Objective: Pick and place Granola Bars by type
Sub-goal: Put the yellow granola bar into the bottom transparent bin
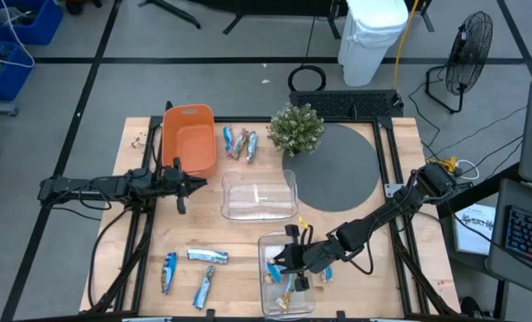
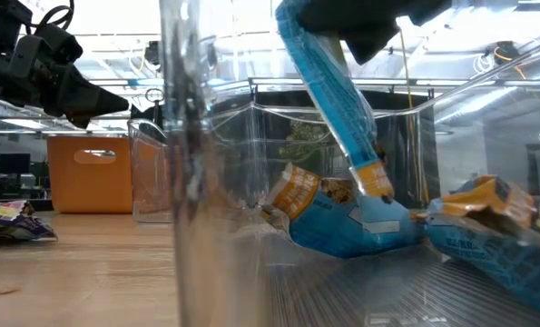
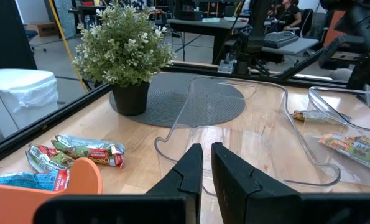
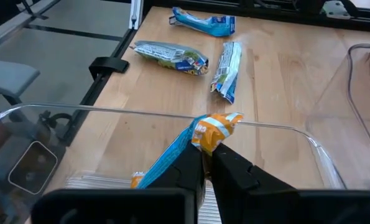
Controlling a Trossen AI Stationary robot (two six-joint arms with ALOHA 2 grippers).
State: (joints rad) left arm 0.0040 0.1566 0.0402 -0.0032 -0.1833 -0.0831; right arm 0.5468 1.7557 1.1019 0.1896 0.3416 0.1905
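Observation:
My right gripper (image 1: 290, 261) is over the near clear bin (image 1: 267, 304) and is shut on a blue bar with a gold end (image 4: 214, 127). More blue-and-gold bars (image 2: 360, 222) lie on that bin's floor. Three silver-and-blue bars (image 1: 206, 256) lie flat on the table's near-left part. Several bars, some reddish (image 1: 239, 143), lie by the far edge beside the orange bin (image 1: 188, 139). My left gripper (image 3: 207, 163) is shut and empty. It hovers between the orange bin and the middle clear bin (image 1: 259, 195). My right gripper pinches the blue bar between its two fingers (image 4: 231, 165), coming from the right at a slant, nearer level than straight down. The bar's gold end (image 4: 217, 124) sticks out past the fingertips. The bar (image 2: 328, 91) hangs tilted below the gripper. Whether its gold lower end (image 2: 371, 177) touches the bars beneath, I cannot tell.
A potted plant (image 1: 296, 128) stands at the edge of a dark round mat (image 1: 342, 165) on the far right part of the table. The middle clear bin holds nothing. Bare wood lies between the three near-left bars and the near clear bin.

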